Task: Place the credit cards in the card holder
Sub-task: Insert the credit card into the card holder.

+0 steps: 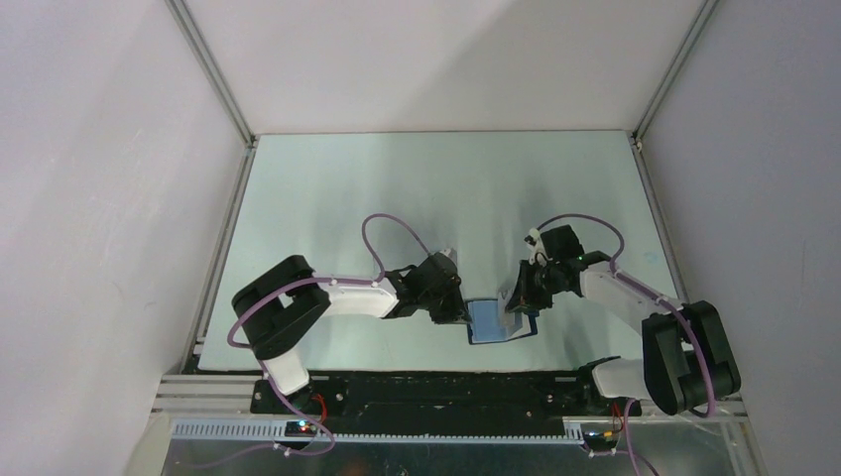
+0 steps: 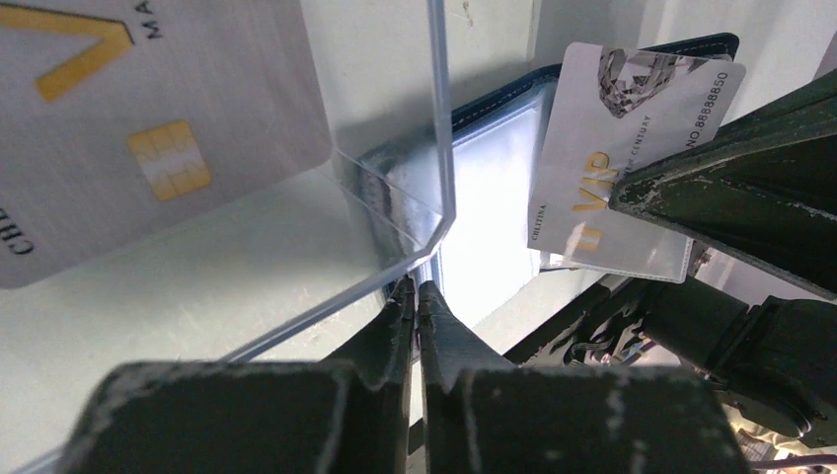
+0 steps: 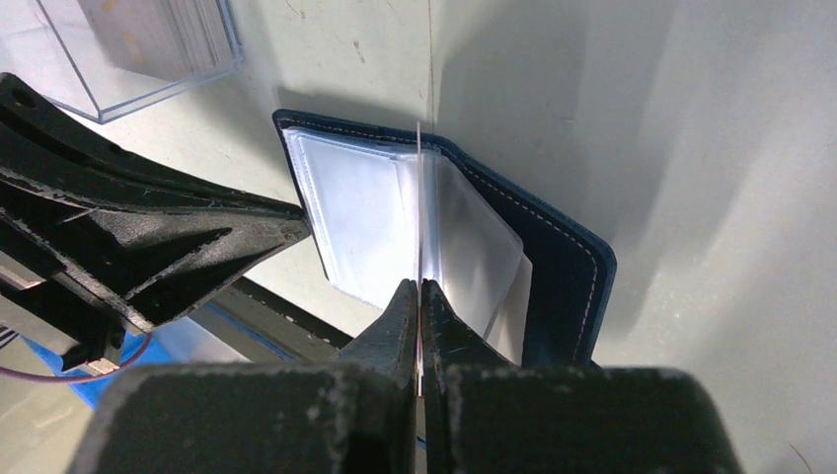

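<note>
The card holder (image 1: 491, 320) lies open near the table's front edge, navy outside (image 3: 563, 257) with clear sleeves inside (image 3: 360, 217). My right gripper (image 3: 420, 288) is shut on a credit card (image 3: 420, 197), seen edge-on and standing upright in the fold between the sleeves. In the left wrist view that card (image 2: 612, 148) is pale with gold "VIP" lettering. My left gripper (image 2: 416, 288) is shut at the left edge of the card holder's clear sleeve (image 2: 494, 197) and appears to pinch it. Another credit card (image 2: 148, 128), with a gold chip, lies in a clear box.
A clear plastic box (image 3: 148, 59) holding cards stands just beyond the left gripper, close to the card holder's far left corner. Both arms (image 1: 337, 297) (image 1: 615, 288) meet over the card holder. White walls enclose the table on three sides.
</note>
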Controlling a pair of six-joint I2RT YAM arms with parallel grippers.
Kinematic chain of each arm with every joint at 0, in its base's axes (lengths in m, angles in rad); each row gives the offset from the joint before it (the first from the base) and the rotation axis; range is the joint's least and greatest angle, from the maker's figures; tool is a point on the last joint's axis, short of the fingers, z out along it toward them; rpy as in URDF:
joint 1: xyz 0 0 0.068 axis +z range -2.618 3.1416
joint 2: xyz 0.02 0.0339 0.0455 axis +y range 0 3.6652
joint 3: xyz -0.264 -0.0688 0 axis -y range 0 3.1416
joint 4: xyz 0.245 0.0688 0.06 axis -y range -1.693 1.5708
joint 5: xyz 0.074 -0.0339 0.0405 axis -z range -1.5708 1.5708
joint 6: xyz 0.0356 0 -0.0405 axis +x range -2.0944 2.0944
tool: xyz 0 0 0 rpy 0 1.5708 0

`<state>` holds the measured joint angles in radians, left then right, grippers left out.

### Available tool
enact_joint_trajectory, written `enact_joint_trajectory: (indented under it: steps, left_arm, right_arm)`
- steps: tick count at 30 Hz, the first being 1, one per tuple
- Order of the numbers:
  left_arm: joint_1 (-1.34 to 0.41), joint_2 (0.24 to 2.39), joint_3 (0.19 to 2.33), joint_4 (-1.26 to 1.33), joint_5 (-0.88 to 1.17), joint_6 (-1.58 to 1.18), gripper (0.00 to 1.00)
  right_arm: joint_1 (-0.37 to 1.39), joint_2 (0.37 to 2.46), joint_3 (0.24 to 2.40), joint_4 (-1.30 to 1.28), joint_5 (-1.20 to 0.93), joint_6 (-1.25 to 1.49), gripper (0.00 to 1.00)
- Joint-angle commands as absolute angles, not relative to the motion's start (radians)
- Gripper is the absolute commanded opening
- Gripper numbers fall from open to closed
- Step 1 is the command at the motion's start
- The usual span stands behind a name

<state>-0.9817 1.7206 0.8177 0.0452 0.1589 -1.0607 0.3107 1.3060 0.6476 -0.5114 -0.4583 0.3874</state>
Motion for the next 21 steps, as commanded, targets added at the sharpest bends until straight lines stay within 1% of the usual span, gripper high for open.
enact_joint_trajectory:
  steps: [1,8,21]
  left_arm:
    - [-0.983,1.741,0.845,-0.018,0.142,-1.04,0.06]
    - [-0.983,1.763,0.858,-0.035,0.163,-1.047,0.0]
    - [-0.984,1.776,0.845,-0.039,0.159,-1.082,0.0]
  right_arm:
    - [0.295,1.323,0.617,-0.428,-0.513,0.374,0.0]
    - [0.283,1.34,0.555,-0.345,-0.555,0.375,0.0]
    - [0.284,1.298,0.443,-0.229,-0.609,0.466,0.0]
